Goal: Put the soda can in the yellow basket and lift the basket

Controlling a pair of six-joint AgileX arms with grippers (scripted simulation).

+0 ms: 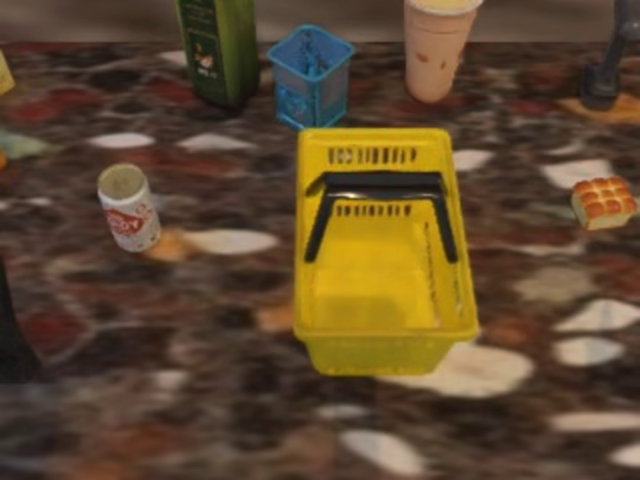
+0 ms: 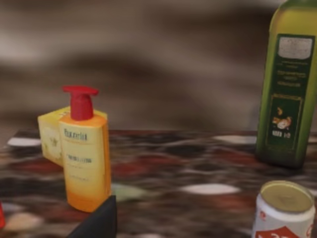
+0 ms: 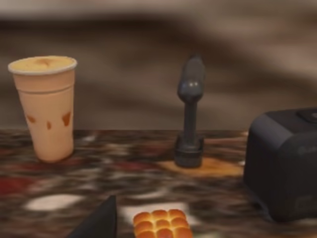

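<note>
Nothing grasped yet, task at its start. Can (image 1: 128,207) stands upright on the tabletop (image 1: 200,400) at the left, well apart from the yellow basket (image 1: 382,335), which sits near the middle with both black handles (image 1: 380,190) folded down across its far half. Basket is empty. Neither arm reaches into the top view; a dark shape at the left edge may be the left arm, parked. Left wrist view shows the can (image 2: 285,210) near, plus a dark finger tip (image 2: 99,220) low in frame; jaws' opening I cannot tell. Same for the right arm: one dark tip (image 3: 99,220), jaws' state unclear, holding nothing visible.

Step in hand: approach the can. Next move likely calls for the left arm to come down over the can, close on its sides, then carry it right and drop it in the basket's open near half, clear of the handles.
</note>
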